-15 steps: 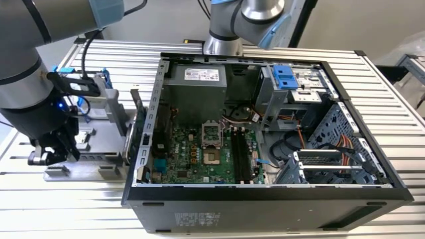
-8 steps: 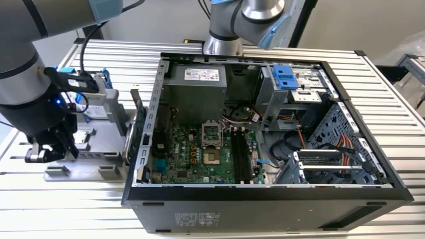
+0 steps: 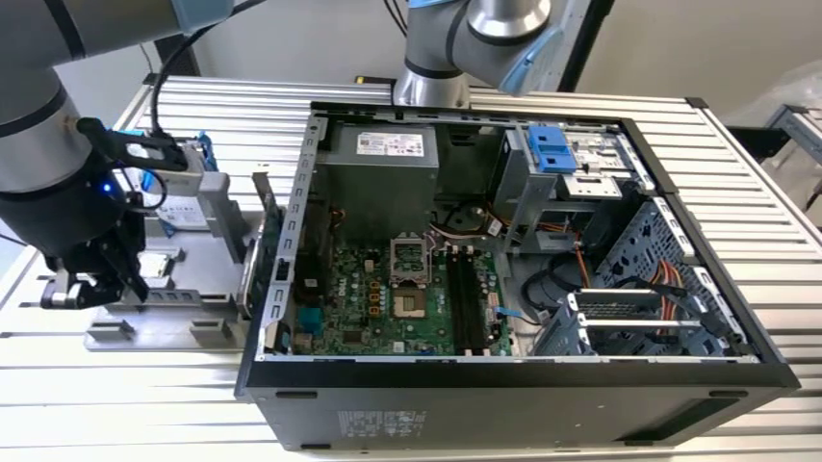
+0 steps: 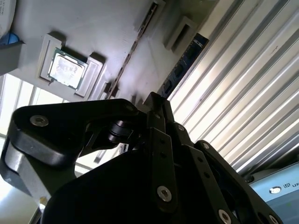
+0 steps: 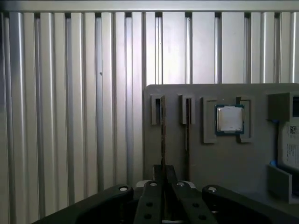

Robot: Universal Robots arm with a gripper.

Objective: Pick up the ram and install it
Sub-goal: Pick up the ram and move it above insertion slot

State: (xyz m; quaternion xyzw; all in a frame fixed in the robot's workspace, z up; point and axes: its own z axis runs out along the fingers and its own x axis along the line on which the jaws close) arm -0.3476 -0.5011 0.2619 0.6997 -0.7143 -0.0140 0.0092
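At the bottom middle of the first wrist view, the gripper [image 5: 163,169] has its two fingers shut tight on the near end of the ram [image 5: 162,133]. The ram is held thin edge down above the grey tray [image 5: 219,163] and runs straight away, toward the frame's middle. The tray's edge and the bare table [image 5: 70,93] are on its left. A little silver chip [image 5: 229,119] sits to its right.

The exterior view looks down at a slant from high up, far enough back to take in the whole open computer case [image 3: 514,390] on the ribbed table [image 3: 757,183], with the grey tray [image 3: 154,322] at the exterior view's left. Both wrist views sit close behind the gripper [image 5: 164,169] [image 4: 156,99]. The first wrist view faces the tray [image 5: 224,158] squarely, the second wrist view obliquely. All three views share the tray and the table.
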